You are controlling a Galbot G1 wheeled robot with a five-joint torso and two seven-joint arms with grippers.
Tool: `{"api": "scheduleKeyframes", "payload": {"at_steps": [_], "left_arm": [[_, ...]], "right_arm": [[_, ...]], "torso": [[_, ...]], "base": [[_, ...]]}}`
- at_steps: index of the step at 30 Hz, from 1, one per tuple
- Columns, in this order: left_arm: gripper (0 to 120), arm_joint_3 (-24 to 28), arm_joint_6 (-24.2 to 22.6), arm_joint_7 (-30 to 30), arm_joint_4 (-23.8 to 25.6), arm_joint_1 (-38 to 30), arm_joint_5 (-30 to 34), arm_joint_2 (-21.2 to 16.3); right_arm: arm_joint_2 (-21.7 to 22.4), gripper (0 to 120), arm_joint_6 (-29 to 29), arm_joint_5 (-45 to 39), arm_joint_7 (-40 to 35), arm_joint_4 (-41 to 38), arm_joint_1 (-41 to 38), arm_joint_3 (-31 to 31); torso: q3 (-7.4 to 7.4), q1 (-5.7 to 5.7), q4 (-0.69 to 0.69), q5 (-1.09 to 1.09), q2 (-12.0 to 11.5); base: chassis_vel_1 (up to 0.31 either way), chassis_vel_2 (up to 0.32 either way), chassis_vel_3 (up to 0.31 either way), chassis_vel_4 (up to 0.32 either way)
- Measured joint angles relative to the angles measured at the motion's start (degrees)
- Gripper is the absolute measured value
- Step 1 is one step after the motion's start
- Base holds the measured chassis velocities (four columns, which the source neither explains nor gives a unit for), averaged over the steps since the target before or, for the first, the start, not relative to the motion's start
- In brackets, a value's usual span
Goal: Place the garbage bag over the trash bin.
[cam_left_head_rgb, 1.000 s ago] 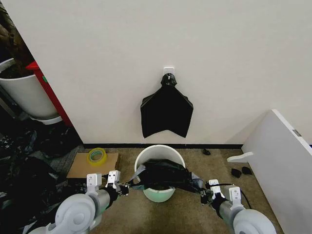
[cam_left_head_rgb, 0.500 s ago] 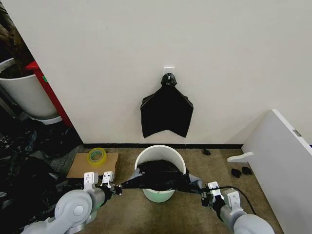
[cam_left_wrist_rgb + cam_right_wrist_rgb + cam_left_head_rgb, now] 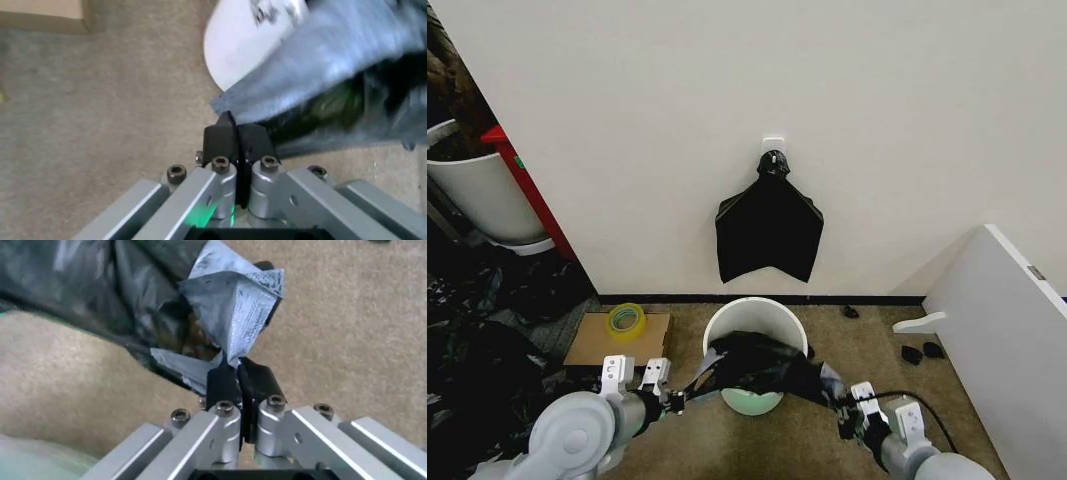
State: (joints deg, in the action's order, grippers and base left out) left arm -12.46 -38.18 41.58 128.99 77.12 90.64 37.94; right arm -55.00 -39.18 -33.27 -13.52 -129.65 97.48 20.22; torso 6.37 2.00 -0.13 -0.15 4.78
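Jaws of left gripper (image 3: 237, 134) and right gripper (image 3: 238, 371) pinching garbage bag (image 3: 762, 364) edges, stretched over trash bin (image 3: 755, 315)

Both arms reach forward and low over the floor, elbows bent at the near edge of the head view. The left pincer (image 3: 677, 399) has its black fingers (image 3: 220, 142) pressed together on a pinched edge of the garbage bag (image 3: 762, 365). The right pincer (image 3: 842, 412), held slightly nearer the robot, has its fingers (image 3: 223, 385) clamped on the bag's opposite edge.
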Motion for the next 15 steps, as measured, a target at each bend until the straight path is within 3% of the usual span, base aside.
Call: {"api": "scheduleKeyframes", "payload": {"at_steps": [5,15], "left_arm": [[0,-2.06,-0.84,1.34,-1.27,-1.12,3.12,-0.93],[0,2.47,3.36,-3.09,-10.96,-3.82,-7.46,6.81]], "right_arm": [[1.09,0,-1.74,-0.64,0.13,0.79,-1.05,1.41],[-3.74,0,1.46,3.14,-0.92,8.86,-7.17,-5.06]], "torso": [[0.0,0.0,0.01,0.01,0.0],[0.0,0.0,0.01,0.0,0.0]], "base": [[0.0,0.0,0.0,0.0],[0.0,0.0,0.0,0.0]]}}
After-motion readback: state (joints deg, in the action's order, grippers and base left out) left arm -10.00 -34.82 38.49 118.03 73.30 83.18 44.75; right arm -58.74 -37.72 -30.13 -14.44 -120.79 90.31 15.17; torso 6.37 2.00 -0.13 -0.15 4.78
